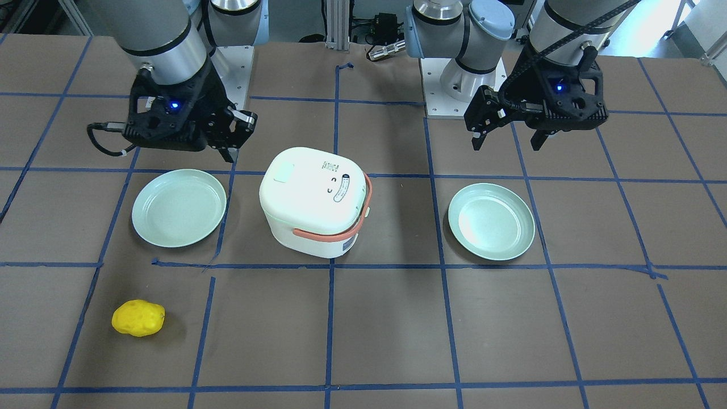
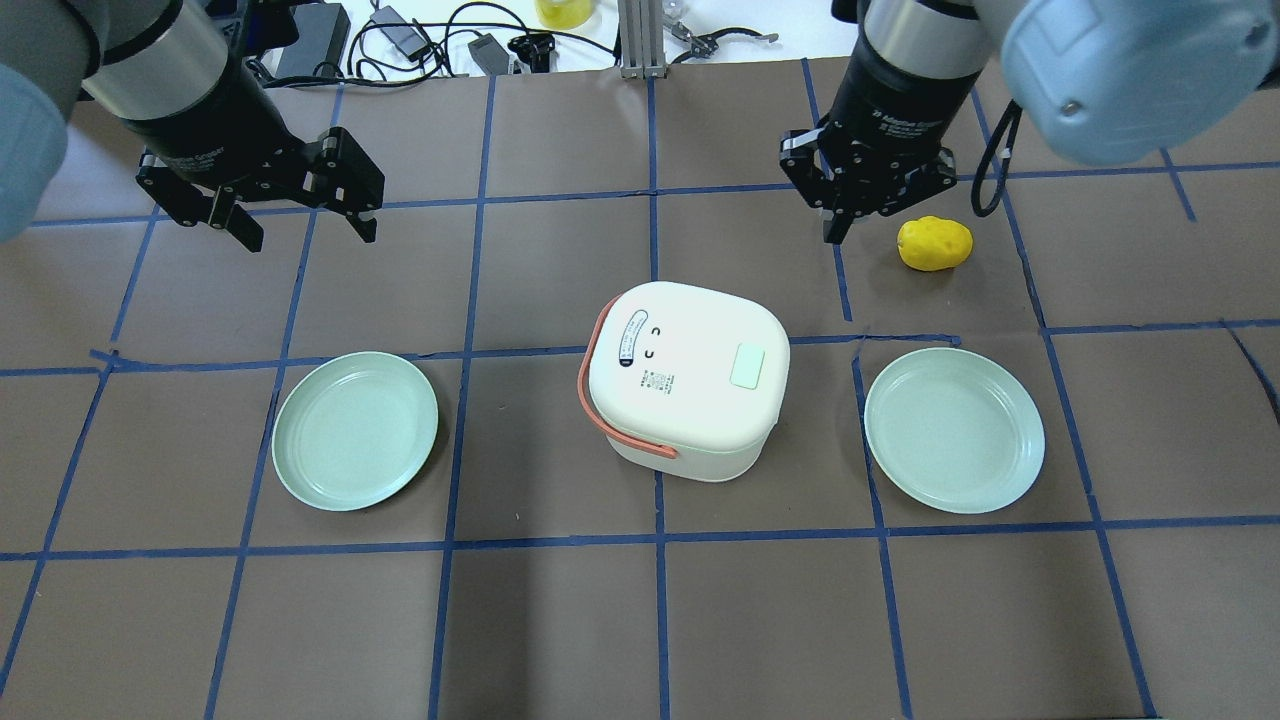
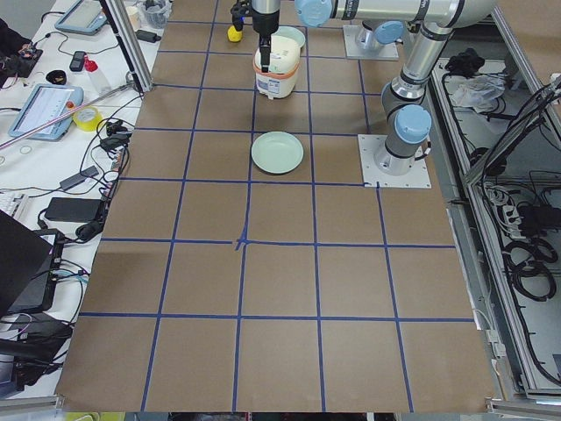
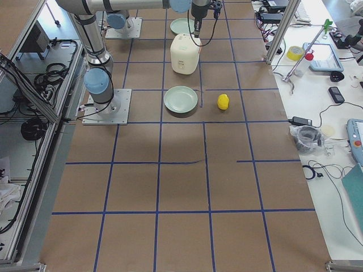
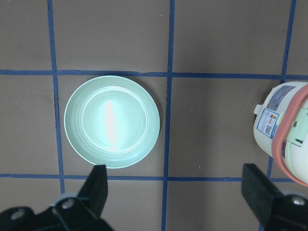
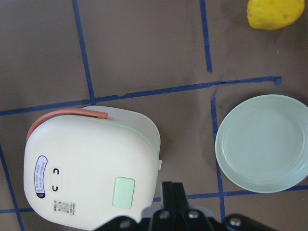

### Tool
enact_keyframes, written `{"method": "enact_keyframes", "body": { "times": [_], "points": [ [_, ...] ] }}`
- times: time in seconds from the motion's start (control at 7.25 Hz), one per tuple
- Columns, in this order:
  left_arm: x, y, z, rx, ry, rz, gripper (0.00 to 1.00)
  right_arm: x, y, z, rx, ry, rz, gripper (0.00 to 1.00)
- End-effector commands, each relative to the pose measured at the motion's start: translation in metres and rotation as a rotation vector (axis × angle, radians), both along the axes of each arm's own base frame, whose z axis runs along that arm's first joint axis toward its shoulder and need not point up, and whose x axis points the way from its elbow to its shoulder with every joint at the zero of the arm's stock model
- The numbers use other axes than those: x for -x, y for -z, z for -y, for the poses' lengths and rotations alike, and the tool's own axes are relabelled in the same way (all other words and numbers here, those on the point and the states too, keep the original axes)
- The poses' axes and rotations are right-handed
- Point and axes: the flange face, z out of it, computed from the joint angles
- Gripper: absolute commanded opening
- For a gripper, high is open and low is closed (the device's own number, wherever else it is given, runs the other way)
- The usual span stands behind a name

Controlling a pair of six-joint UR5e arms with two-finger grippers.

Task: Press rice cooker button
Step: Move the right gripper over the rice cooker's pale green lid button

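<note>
At the table's middle stands the rice cooker, button on the lid's edge nearest my right hand, pinched narrow, likely for poking; my left hand hangs wide, idle.

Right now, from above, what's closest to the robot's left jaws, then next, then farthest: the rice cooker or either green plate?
From the left gripper, in the overhead view:
1. the left plate, on its own side.
2. the rice cooker, mid-table.
3. the right plate, on the far side.
</note>
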Motion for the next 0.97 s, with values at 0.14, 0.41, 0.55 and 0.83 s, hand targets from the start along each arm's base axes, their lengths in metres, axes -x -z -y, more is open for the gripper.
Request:
{"method": "enact_keyframes", "body": {
  "times": [0.14, 0.41, 0.55, 0.83],
  "points": [
    [0.0, 0.0, 0.0, 0.001, 0.0, 0.0, 1.0, -0.038, 0.05, -0.017, -0.078, -0.024, 0.0, 0.0],
    [0.0, 0.0, 0.0, 0.001, 0.0, 0.0, 1.0, -0.038, 0.071, -0.024, -0.112, -0.023, 0.007, 0.0],
    [0.0, 0.0, 0.0, 0.001, 0.0, 0.0, 1.0, -0.037, 0.079, -0.025, -0.127, -0.023, 0.002, 0.0],
    [0.0, 0.0, 0.0, -0.001, 0.0, 0.0, 1.0, -0.043, 0.095, -0.024, -0.146, -0.033, -0.002, 0.0]
  ]
}}
